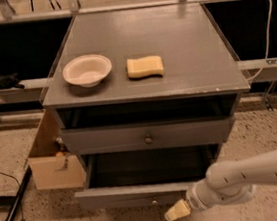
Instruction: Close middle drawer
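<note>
Bowl (87, 70) and sponge (145, 66) rest on the surface (186, 46), apart from the work. Below, the middle drawer (114, 196) stands pulled well out. My gripper (177, 211) sits low by its front, right of the knob (153, 200), likely placed to push. I cannot tell its opening.

Speckled beige floor (267, 137) fills the lower frame. A cardboard box (55, 174) stands at middle left, a black pole (13, 214) at lower left. Grey rails (5, 94) cross the dark upper background. The gripper (177, 211) hangs at bottom centre.
</note>
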Motion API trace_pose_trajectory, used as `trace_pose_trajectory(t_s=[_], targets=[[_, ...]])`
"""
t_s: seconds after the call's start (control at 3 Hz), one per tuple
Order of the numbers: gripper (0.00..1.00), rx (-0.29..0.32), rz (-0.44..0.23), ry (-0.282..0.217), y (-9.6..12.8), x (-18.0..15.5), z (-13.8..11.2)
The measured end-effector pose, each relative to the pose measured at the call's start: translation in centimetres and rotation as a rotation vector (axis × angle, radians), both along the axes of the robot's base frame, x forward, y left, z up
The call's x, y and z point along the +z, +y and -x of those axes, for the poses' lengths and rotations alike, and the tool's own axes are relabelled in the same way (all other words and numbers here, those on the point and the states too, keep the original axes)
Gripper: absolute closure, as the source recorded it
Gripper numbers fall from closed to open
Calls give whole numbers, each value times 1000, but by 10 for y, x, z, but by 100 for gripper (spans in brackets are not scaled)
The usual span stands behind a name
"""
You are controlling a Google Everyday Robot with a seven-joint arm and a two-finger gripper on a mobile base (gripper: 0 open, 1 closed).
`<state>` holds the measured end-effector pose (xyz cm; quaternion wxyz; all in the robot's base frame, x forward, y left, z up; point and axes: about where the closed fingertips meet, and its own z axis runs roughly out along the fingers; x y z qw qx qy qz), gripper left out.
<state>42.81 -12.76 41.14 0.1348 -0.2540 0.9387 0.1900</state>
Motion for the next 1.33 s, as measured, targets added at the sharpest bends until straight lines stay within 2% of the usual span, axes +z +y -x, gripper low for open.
trace_pose_trajectory(t_s=[0.33, 0.67, 1.0, 1.33], targets=[[37, 0, 0, 0, 0, 0, 2], [61, -31, 19, -24, 4, 1, -49], [84, -59, 46, -79, 10, 6, -103], [84, -95, 63, -142, 15, 19, -150]])
